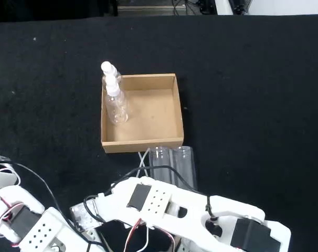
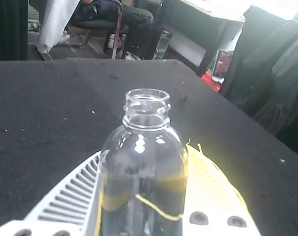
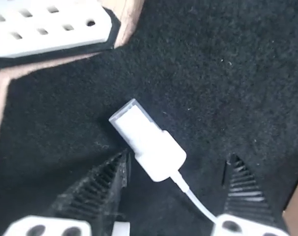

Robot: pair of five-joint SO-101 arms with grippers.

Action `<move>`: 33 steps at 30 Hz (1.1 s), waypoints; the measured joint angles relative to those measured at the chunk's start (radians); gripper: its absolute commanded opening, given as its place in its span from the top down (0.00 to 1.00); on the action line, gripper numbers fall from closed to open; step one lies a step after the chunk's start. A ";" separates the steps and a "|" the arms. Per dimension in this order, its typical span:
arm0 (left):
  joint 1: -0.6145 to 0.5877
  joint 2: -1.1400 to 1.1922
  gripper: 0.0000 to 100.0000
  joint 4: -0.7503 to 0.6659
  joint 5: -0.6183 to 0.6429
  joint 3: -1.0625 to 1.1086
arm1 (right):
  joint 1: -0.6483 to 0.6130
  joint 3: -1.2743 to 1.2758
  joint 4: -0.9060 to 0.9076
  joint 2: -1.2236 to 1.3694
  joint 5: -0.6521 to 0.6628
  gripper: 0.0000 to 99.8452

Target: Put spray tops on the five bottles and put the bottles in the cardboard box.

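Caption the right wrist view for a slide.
Open right gripper poised over a white spray top lying on the black table.

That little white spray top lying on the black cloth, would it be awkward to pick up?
The spray top looks small and plastic, so probably light. Its round body may roll if nudged. Its thin tube likely bends easily.

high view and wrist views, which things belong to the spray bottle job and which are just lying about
Job: cardboard box; two topped bottles standing in it; two topless bottles lying beside it; topless bottle in the left hand; spray top lying on the table within the open right hand.
Lying about: chair and red object in the room behind.
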 measured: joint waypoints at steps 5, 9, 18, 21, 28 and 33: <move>0.000 0.000 0.96 0.000 0.000 0.000 | 0.000 0.009 -0.029 0.032 0.000 0.72; -0.002 -0.014 0.96 0.000 0.000 0.000 | 0.000 -0.040 -0.032 0.101 0.000 0.82; -0.005 -0.009 0.96 0.000 0.000 0.000 | 0.000 -0.094 -0.023 0.141 -0.089 0.92; -0.005 -0.006 0.96 0.000 0.000 0.000 | 0.012 -0.123 0.023 0.143 -0.100 0.92; -0.002 0.000 0.96 0.000 0.000 0.000 | 0.075 -0.141 0.115 0.095 -0.147 0.92; -0.002 0.000 0.96 0.000 0.000 0.000 | 0.075 -0.115 0.115 -0.060 -0.235 0.92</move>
